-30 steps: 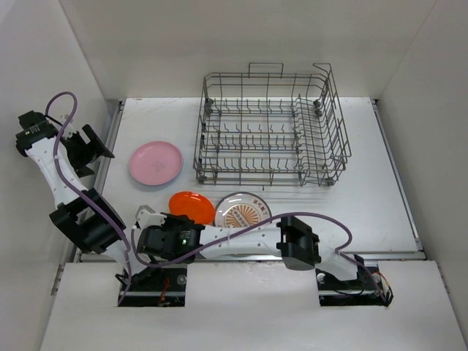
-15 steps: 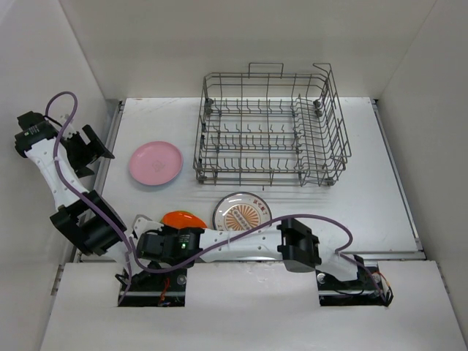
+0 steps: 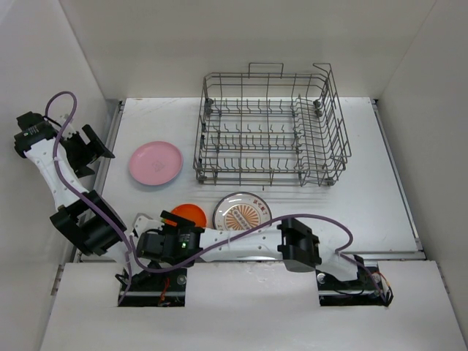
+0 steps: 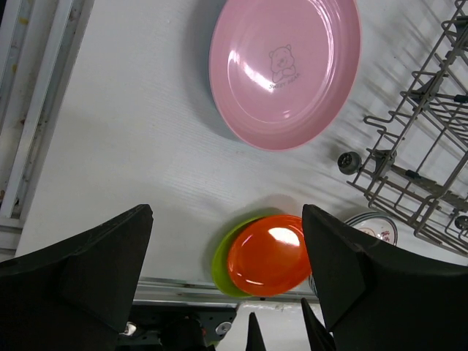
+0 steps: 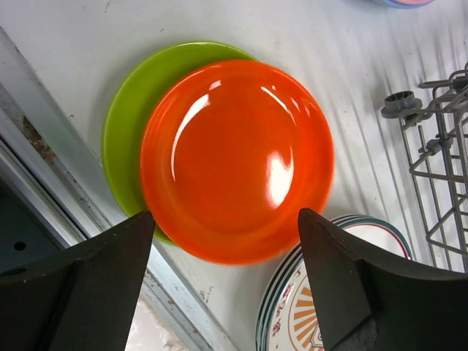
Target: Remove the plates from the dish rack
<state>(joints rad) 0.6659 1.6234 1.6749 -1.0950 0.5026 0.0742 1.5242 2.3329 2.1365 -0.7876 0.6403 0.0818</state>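
Orange plate [image 5: 234, 161] atop green plate [image 5: 124, 139] | printed plate [image 5: 314, 307] just beside | rack [image 3: 269, 133] near

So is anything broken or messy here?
Nothing is broken or spilled. The only untidy bit: the orange plate lies off-centre on the green plate, so the green one peeks out on one side, right by the near edge of the table.

The orange plate [image 5: 234, 161] lies flat on the green plate [image 5: 126, 124] beneath the right gripper [image 5: 227, 213]. The printed white plate [image 5: 311, 300] lies just beside them, with the dish rack [image 3: 267, 130] beyond.
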